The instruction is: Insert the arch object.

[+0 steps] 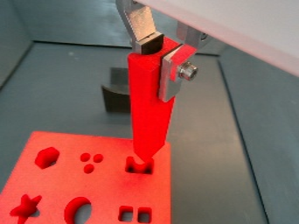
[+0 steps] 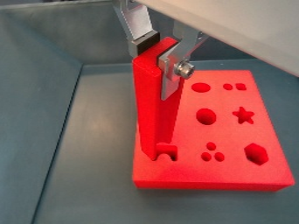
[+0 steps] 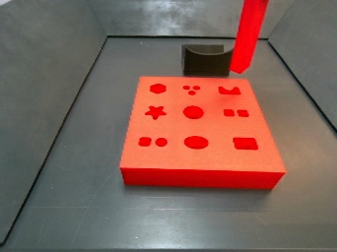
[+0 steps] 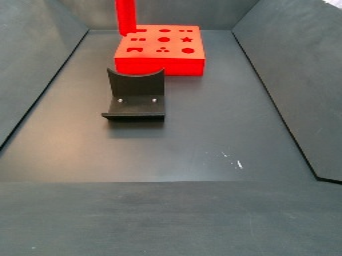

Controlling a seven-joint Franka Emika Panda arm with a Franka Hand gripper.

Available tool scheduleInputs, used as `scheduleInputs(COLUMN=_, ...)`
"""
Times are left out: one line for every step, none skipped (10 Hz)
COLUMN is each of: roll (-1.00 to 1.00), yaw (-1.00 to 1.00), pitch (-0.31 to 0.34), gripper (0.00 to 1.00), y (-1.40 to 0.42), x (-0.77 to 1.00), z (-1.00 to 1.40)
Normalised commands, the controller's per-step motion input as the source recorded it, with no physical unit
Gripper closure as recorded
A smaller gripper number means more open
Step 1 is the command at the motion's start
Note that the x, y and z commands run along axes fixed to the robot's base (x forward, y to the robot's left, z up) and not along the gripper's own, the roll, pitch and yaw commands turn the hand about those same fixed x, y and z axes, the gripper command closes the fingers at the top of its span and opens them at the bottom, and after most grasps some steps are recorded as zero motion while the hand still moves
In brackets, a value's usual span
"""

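Observation:
My gripper [image 1: 162,54] [image 2: 160,54] is shut on the top of the arch object [image 1: 149,105] [image 2: 152,105], a tall red piece held upright. Its foot stands over the arch-shaped cut-out [image 3: 232,91] near one edge of the flat red board [image 1: 111,185] [image 2: 187,172] [image 3: 171,162] [image 4: 160,64]. I cannot tell whether the foot touches the board. Both side views show only the piece [image 3: 249,34] [image 4: 124,12]; the gripper itself is above their frames.
The dark fixture [image 1: 117,96] [image 3: 204,57] [image 4: 134,95] stands on the grey floor [image 4: 201,150] just off the board's side. The board carries several other shaped cut-outs. Sloping grey walls [image 3: 79,79] enclose the floor.

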Motion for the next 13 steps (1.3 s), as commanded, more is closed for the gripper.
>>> scheduleInputs(roll=-0.14, yaw=-0.78, pitch=-0.211, gripper=1.00, y=0.00, x=0.03, z=0.00)
scheduleInputs(roll=-0.13, yaw=-0.95, pitch=-0.170, gripper=1.00, y=0.00, x=0.00, z=0.00)
scheduleInputs(roll=-0.02, yaw=-1.00, pitch=-0.144, gripper=1.00, y=0.00, x=0.00, z=0.00)
scheduleInputs(roll=0.00, yaw=-1.00, pitch=-0.151, gripper=1.00, y=0.00, x=0.00, z=-0.06)
scheduleInputs(roll=0.00, yaw=-0.98, pitch=-0.147, gripper=1.00, y=0.00, x=0.06, z=-0.09)
scheduleInputs(roll=-0.01, yaw=-0.92, pitch=-0.124, gripper=1.00, y=0.00, x=0.15, z=-0.13)
scheduleInputs(roll=-0.05, yaw=-0.97, pitch=-0.123, gripper=1.00, y=0.00, x=0.10, z=-0.14)
scheduleInputs(roll=-0.02, yaw=-0.97, pitch=-0.123, gripper=1.00, y=0.00, x=0.09, z=-0.20)
scheduleInputs(roll=0.00, yaw=-0.96, pitch=-0.107, gripper=1.00, y=0.00, x=0.10, z=-0.15)
scheduleInputs(roll=0.00, yaw=-0.99, pitch=-0.080, gripper=1.00, y=0.00, x=0.07, z=-0.05)
scheduleInputs(roll=0.00, yaw=-1.00, pitch=-0.064, gripper=1.00, y=0.00, x=0.04, z=0.00)
scheduleInputs(roll=0.01, yaw=-0.95, pitch=-0.036, gripper=1.00, y=0.00, x=0.00, z=0.00)
scheduleInputs(roll=0.01, yaw=0.00, pitch=0.000, gripper=1.00, y=0.00, x=0.00, z=0.00)
